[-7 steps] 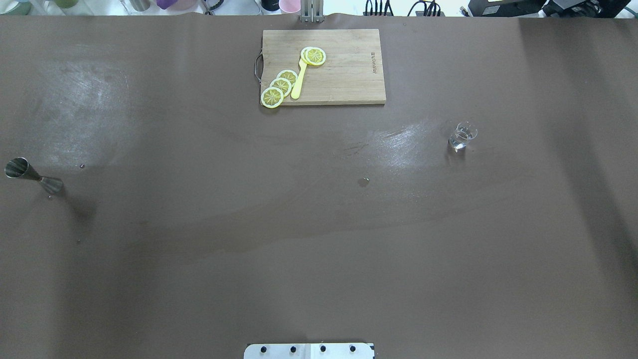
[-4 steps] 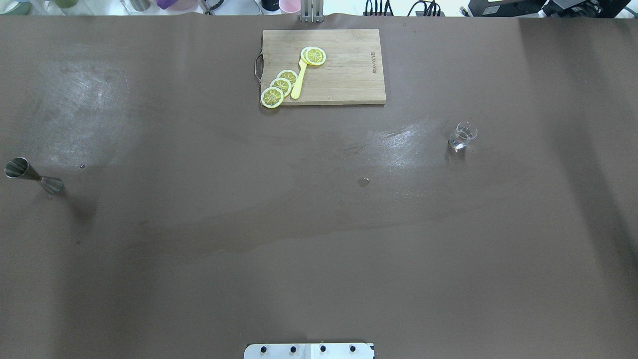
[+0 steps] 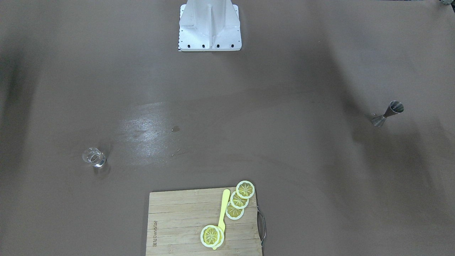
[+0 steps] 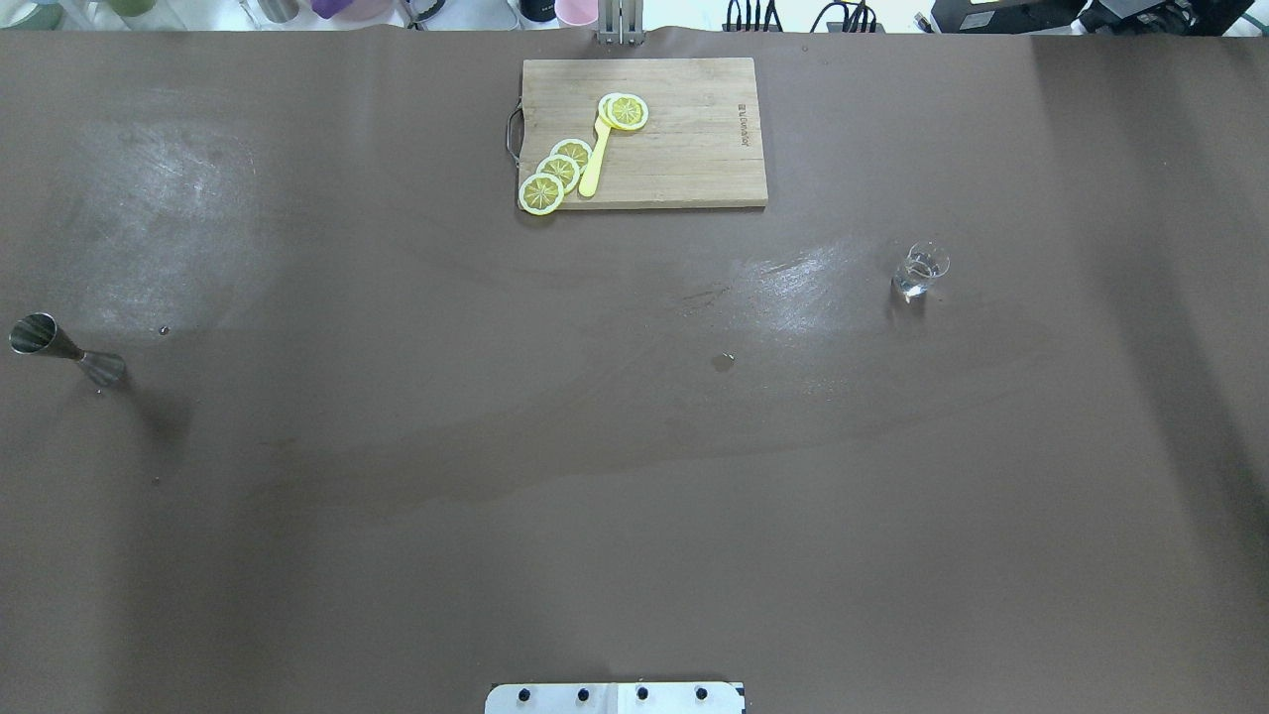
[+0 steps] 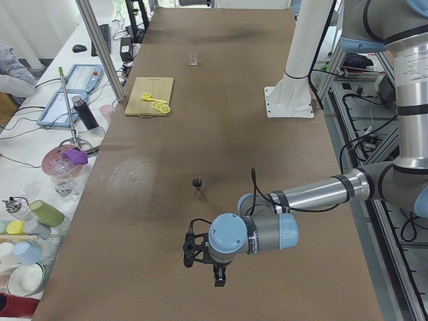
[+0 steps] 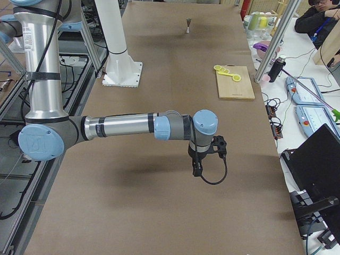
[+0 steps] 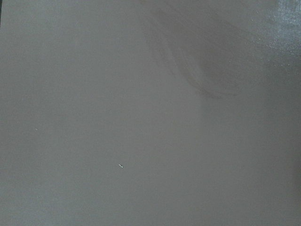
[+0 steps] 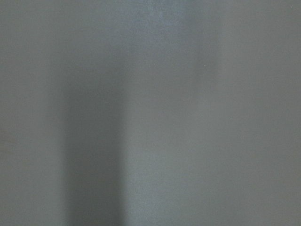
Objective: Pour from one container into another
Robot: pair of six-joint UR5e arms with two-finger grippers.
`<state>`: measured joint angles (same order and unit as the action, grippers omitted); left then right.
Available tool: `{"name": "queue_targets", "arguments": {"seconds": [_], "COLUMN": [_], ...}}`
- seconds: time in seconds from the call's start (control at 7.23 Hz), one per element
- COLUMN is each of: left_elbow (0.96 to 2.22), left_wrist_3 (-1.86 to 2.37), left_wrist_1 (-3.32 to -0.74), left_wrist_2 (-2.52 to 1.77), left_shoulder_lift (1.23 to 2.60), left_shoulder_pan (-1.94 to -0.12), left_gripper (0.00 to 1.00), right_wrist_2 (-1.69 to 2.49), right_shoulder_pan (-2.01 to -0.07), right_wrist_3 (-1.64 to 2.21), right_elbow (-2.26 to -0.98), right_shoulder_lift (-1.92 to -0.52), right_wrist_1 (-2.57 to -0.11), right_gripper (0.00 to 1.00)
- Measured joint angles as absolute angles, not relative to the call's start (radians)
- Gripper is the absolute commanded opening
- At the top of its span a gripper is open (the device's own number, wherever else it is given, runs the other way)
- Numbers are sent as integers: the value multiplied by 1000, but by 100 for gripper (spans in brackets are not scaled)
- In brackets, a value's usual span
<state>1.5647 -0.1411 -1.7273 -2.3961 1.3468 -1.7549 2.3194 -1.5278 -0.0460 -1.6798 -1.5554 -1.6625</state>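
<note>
A small steel jigger (image 4: 61, 352) stands at the table's far left, also seen in the front-facing view (image 3: 386, 114) and the left-end view (image 5: 196, 186). A small clear glass (image 4: 920, 271) with a little clear liquid stands on the right half (image 3: 94, 157). No arm shows in the overhead or front-facing views. My left gripper (image 5: 219, 278) hangs over bare table, nearer the camera than the jigger. My right gripper (image 6: 196, 171) hangs over bare table too. Both show only in the side views, so I cannot tell whether they are open or shut. Both wrist views show only brown table.
A wooden cutting board (image 4: 684, 149) with lemon slices (image 4: 558, 171) and a yellow spoon (image 4: 595, 159) lies at the far middle edge. A small wet spot (image 4: 723, 362) marks the table's centre. The robot's white base (image 3: 209, 26) stands at the near edge. A person sits beside the table (image 6: 319, 18).
</note>
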Motion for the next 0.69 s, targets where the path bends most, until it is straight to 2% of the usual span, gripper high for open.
{"name": "queue_targets", "arguments": {"seconds": [0.69], "left_elbow": [1557], "left_wrist_3": [-141], "left_wrist_1": [-1728], "left_wrist_2": [-2395], "left_shoulder_lift": [1350], "left_shoulder_pan": [-1755], "left_gripper": [99], "right_wrist_2": [2321], "right_shoulder_pan": [-1528], "right_wrist_3": [-48], "right_elbow": [-1679], "right_shoulder_lift": [-1562], "right_wrist_1": [-1646], "right_gripper": [100]}}
